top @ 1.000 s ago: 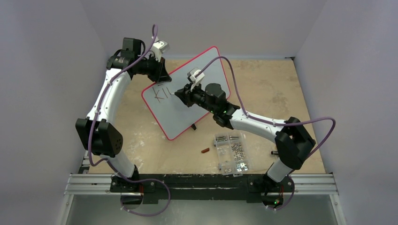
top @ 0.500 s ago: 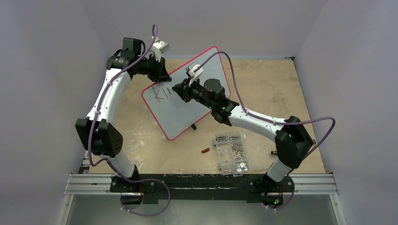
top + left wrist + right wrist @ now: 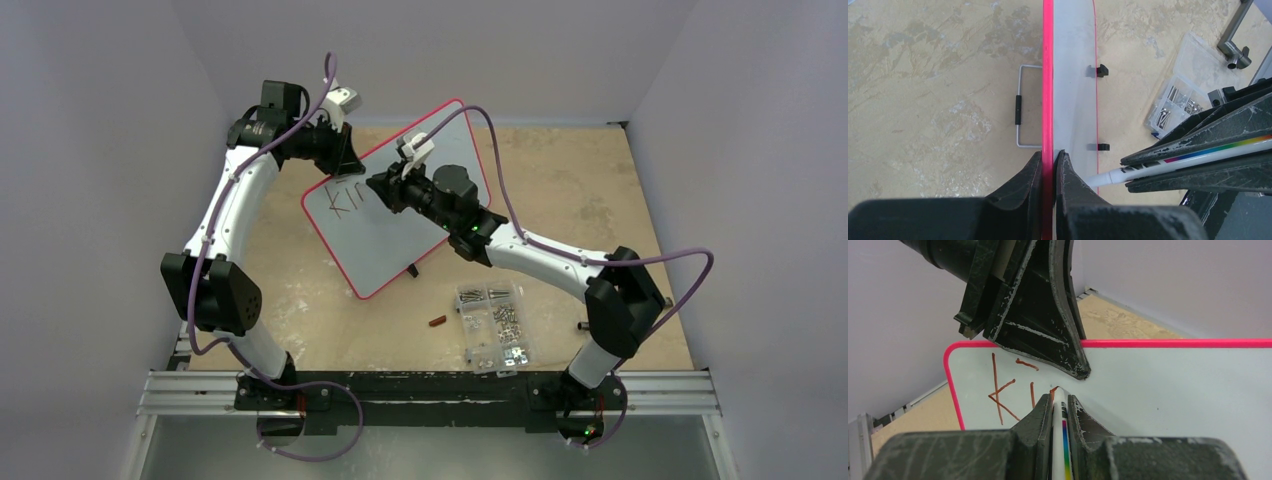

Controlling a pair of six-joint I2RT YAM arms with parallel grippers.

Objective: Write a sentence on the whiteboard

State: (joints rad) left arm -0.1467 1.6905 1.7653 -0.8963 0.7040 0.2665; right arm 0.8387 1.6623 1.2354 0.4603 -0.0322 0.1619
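The whiteboard [image 3: 385, 250] with its red-pink rim stands tilted at the table's back left. My left gripper [image 3: 344, 158] is shut on its top rim; in the left wrist view [image 3: 1049, 155] the jaws pinch the pink edge [image 3: 1048, 75]. My right gripper [image 3: 376, 188] is shut on a white marker [image 3: 1059, 412] with a rainbow stripe, its tip touching the board [image 3: 1158, 385]. The sentence [image 3: 1003, 390] shows only as reddish-brown "Ki" and the start of one more stroke at the tip. The marker also shows in the left wrist view [image 3: 1168, 162].
A clear compartmented screw box [image 3: 492, 325] lies near the front right of the board. A small red-brown piece [image 3: 436, 321] lies beside it. A wire stand [image 3: 1020, 107] sticks out behind the board. Grey walls close in on the left, back and right.
My right gripper has moved with the marker slightly up the board, and the writing after "Ki" has changed. The left arm and the board have stayed still.
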